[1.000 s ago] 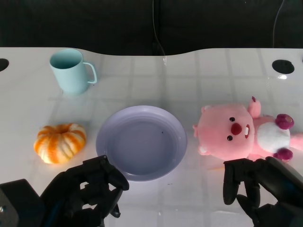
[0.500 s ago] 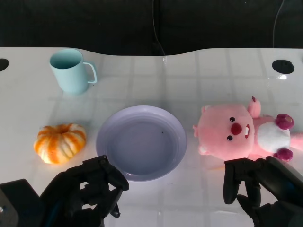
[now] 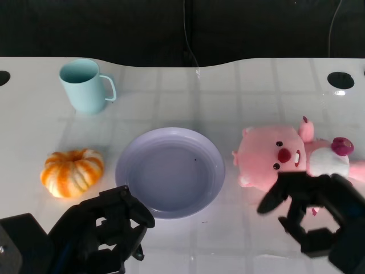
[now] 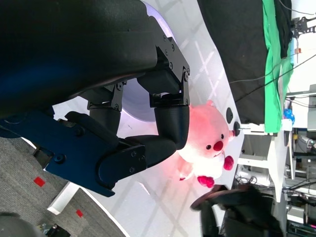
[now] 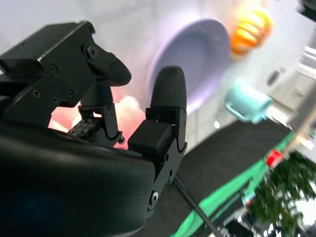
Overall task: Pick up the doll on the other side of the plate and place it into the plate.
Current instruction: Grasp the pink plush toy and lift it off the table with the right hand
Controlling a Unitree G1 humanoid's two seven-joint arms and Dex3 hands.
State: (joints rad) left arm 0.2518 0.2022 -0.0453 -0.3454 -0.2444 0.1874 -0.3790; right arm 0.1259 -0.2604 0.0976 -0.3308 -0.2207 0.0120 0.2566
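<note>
The pink plush doll [image 3: 279,157] lies on its back on the white table, right of the lavender plate [image 3: 122,165], which holds nothing. My right hand [image 3: 311,214] hovers at the doll's near side with its fingers spread, their tips over the bare table just in front of the doll, and it holds nothing. In the right wrist view the doll [image 5: 128,106] shows pink between the fingers, with the plate [image 5: 197,54] beyond. My left hand [image 3: 105,228] sits at the plate's near-left rim with its fingers curled in on nothing. The left wrist view shows the doll [image 4: 210,143] past those curled fingers.
An orange and white pumpkin [image 3: 72,172] lies left of the plate. A light blue mug [image 3: 85,85] stands at the back left. The table's far edge borders a black backdrop. Round holes [image 3: 340,80] sit in the table's back corners.
My right hand has lifted and moved forward toward the doll's near edge, with its fingers spread wider. The left hand, doll and plate have stayed put.
</note>
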